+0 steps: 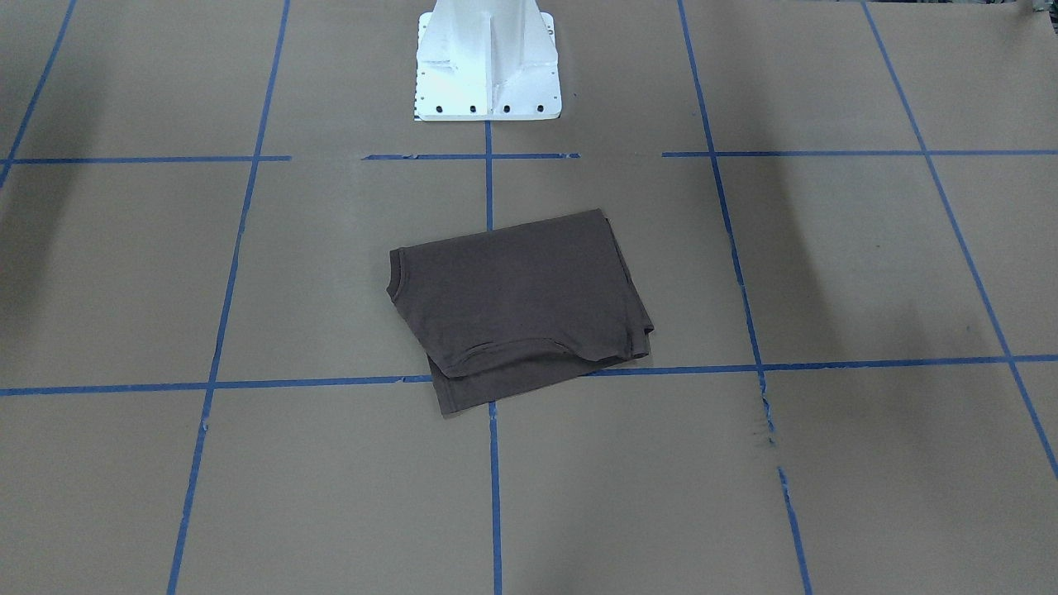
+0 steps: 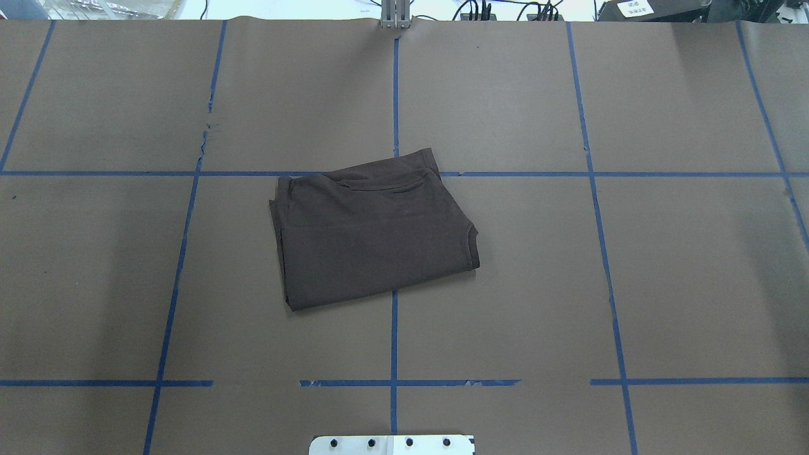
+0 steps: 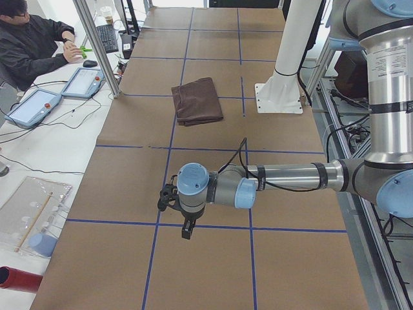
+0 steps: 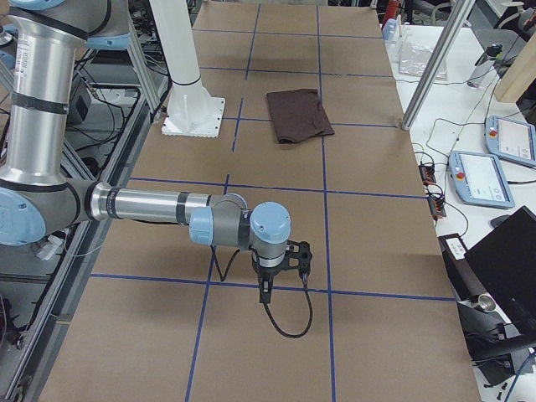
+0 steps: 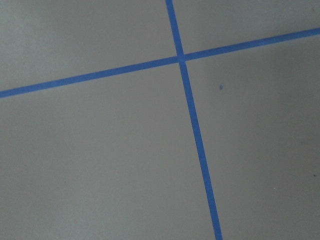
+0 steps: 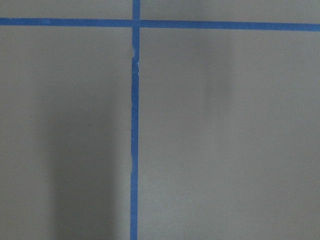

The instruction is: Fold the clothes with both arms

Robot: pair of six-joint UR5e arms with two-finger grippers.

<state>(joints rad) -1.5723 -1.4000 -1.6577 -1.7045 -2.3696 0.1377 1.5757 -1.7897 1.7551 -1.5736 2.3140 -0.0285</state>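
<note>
Closest to my side cameras, the left gripper and right gripper hang pointing down over blue tape lines on the paper-covered table; both are fully open, and both wrist cameras show only paper and tape. Well apart from both, the dark brown T-shirt lies folded flat mid-table, across a tape crossing, near the white pedestal.

Brown-papered table w/ blue tape grid carries folded T-shirt mid, white pedestal base nr one edge.
</note>
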